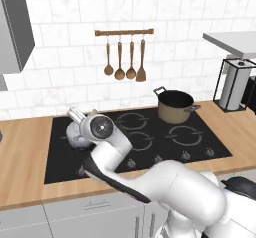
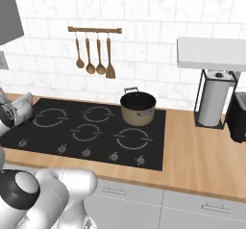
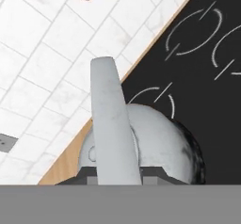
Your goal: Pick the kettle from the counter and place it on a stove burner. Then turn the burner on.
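The silvery-grey kettle (image 1: 76, 138) is at the far left of the black cooktop (image 1: 210, 149), over its left ring; whether it rests on the glass or hangs just above it, I cannot tell. In the hand view its thin arched handle (image 3: 110, 119) runs up between my fingertips, with the round body (image 3: 162, 145) below. My gripper (image 3: 117, 175) is shut on that handle. The kettle (image 2: 23, 107) sits at the left edge of the right base view. The widest stove burner (image 1: 185, 134) (image 2: 132, 139) lies bare at the front right. The wood counter (image 1: 22, 157) surrounds the cooktop.
A tan pot (image 1: 175, 106) (image 2: 138, 108) with a black rim stands on the back right ring. Wooden utensils (image 1: 125, 57) hang on the tiled wall. Knobs (image 1: 185, 156) line the cooktop's front. A paper towel holder (image 2: 211, 98) and a black appliance (image 2: 238, 117) stand at the right.
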Robot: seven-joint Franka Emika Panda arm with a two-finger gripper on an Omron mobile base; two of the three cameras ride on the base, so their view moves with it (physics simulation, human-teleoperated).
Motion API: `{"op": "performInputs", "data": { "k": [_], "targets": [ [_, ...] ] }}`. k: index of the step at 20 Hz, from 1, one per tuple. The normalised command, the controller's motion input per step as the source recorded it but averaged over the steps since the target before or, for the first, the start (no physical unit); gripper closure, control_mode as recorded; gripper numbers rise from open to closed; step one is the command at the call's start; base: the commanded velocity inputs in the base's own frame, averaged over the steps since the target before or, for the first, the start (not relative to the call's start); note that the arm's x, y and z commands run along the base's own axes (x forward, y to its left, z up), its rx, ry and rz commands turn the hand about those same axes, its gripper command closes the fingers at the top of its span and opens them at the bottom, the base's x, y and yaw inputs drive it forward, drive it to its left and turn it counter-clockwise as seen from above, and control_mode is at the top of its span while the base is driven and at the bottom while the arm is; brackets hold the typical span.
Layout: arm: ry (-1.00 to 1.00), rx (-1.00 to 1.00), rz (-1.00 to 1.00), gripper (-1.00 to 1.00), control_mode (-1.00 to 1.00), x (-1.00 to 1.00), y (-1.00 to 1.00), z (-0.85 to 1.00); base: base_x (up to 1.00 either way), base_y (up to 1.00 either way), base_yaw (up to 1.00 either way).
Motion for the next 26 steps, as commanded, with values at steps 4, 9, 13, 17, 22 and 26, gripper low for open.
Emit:
{"op": "performInputs", "data": {
  "k": [4, 9, 13, 17, 22, 26],
  "targets": [
    [0.03, 0.0, -0.07, 1.0, -1.0, 0.17, -0.21, 0.21, 0.0, 0.0, 0.0],
    [0.1, 0.0, -0.02, 1.0, -1.0, 0.37, -0.05, 0.08, 0.0, 0.0, 0.0],
    [0.14, 0.0, -0.01, 1.0, -1.0, 0.44, 0.0, 0.0, 0.0, 0.0, 0.0],
    [0.11, 0.0, -0.05, 1.0, -1.0, 0.25, -0.16, -0.03, 0.0, 0.0, 0.0],
    [0.04, -0.01, -0.08, 1.0, -1.0, 0.12, -0.28, -0.12, 0.0, 0.0, 0.0],
    [0.04, -0.02, -0.06, 1.0, -1.0, 0.31, -0.15, -0.15, 0.0, 0.0, 0.0]
  ]
}}
